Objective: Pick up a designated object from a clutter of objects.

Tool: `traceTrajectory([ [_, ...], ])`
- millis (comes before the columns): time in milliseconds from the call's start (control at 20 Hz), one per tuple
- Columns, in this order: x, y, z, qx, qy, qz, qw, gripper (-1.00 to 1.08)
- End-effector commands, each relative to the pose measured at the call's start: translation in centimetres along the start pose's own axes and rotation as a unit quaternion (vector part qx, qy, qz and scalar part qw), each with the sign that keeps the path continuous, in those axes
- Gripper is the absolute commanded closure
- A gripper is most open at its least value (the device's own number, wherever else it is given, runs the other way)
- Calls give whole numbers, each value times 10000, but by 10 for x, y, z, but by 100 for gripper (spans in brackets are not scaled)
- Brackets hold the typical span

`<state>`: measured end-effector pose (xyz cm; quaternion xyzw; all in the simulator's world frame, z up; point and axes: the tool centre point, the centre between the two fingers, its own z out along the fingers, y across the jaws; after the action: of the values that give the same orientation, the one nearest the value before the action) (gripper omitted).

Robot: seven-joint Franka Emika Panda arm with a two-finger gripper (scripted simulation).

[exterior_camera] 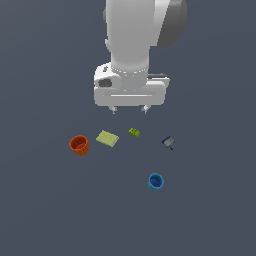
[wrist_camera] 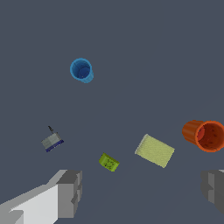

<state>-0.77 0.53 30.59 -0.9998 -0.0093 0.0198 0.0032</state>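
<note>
Claw (wrist_camera: 142,192) wide open, empty, well above navy-grey item (exterior_camera: 168,142) w/ lime brick (exterior_camera: 134,132) nearby.

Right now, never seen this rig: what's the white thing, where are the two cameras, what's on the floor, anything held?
The white thing is a simulated robot arm; its gripper hangs open above the surface, holding nothing. One picture comes from a camera off the arm, the other from its wrist looking down past the fingers. On the grey surface lie an orange-red cup, a blue cup, a flat yellow-green pad, a lime-green brick and the target, a tiny navy-and-grey item.
</note>
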Motion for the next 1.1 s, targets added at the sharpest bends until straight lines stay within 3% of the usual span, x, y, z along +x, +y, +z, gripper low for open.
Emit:
traceTrajectory([
  [0,0,0,0,0,0,0,10000,-92],
  [600,-6,9,9,-118,-189,-174,9996,-92],
  [1050,1,-12,32,-176,-151,-410,9989,-92],
])
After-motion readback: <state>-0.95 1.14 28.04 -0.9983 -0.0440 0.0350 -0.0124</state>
